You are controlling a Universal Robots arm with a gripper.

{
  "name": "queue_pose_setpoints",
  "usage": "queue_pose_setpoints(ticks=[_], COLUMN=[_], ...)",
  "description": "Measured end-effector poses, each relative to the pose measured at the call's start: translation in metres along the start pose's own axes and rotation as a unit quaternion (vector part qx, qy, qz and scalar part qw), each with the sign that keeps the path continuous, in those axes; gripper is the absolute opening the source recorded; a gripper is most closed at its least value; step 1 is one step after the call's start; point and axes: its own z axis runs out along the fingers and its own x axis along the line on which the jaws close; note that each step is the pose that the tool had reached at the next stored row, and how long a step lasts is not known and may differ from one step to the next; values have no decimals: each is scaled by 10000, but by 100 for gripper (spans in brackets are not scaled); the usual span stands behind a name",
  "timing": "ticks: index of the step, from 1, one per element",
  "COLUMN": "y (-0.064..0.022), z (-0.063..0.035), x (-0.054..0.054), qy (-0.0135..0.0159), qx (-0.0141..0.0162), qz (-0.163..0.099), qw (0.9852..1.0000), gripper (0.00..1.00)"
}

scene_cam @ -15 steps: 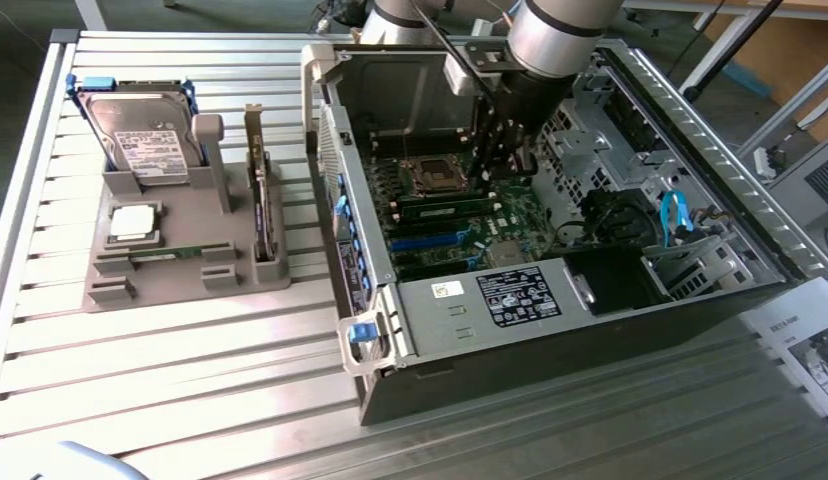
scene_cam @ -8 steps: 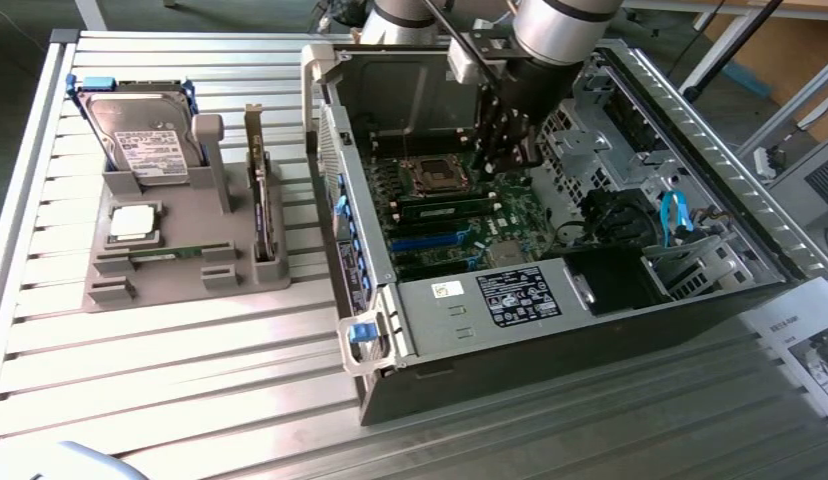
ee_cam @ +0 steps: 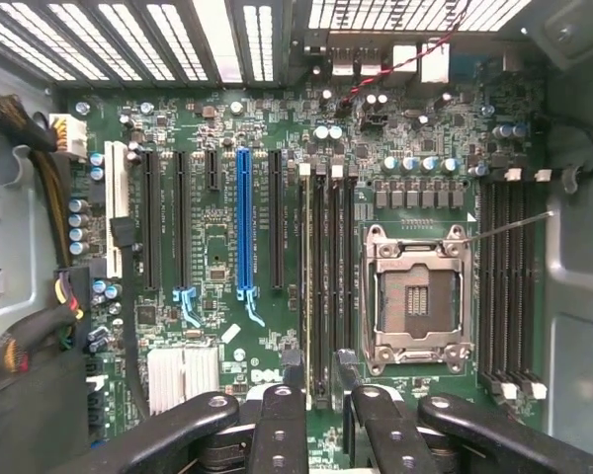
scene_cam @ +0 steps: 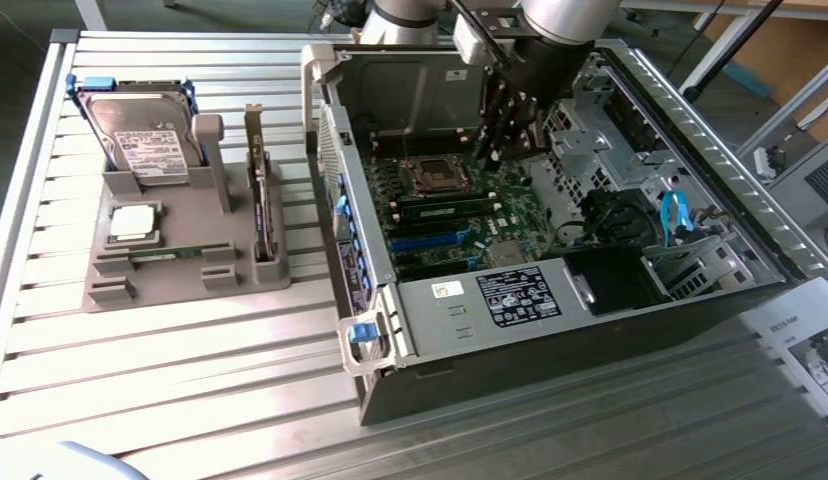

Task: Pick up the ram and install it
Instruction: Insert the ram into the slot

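The pincer (ee_cam: 326, 420) hangs inside the open computer case (scene_cam: 561, 400), its dark fingers (ee_cam: 277, 425) pointing down at the motherboard (ee_cam: 217, 286); the fingers stand apart with nothing between them, so it is open and holds nothing; the ram (ee_cam: 304, 276) sits upright in a memory slot directly below the pincer, seen edge-on from the wrist as a thin pale strip running away from the fingertips, its near end just beside one inner finger; in the exterior view it appears as a narrow green stick (scene_cam: 448, 207) on the board, just under the pincer (scene_cam: 501, 140); the bare processor socket (ee_cam: 415, 296) with its metal frame lies on the other side of the neighbouring empty slots, also near the fingertips; a long blue slot (ee_cam: 244, 217) lies a little further off across the board; well apart from the pincer, outside the case toward the exterior view's left, a grey holder (scene_cam: 161, 285) rests on the slatted table (scene_cam: 187, 390), carrying a hard drive (scene_cam: 141, 135), a square silver chip (scene_cam: 131, 222) and an upright card (scene_cam: 263, 200).
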Motion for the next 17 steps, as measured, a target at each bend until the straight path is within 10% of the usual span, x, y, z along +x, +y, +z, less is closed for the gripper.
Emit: queue_pose_setpoints(ticks=[17], y=[6], z=[-278], x=[-12], qy=[-1], qx=[0], qz=[0], qw=[10000], gripper=[25])
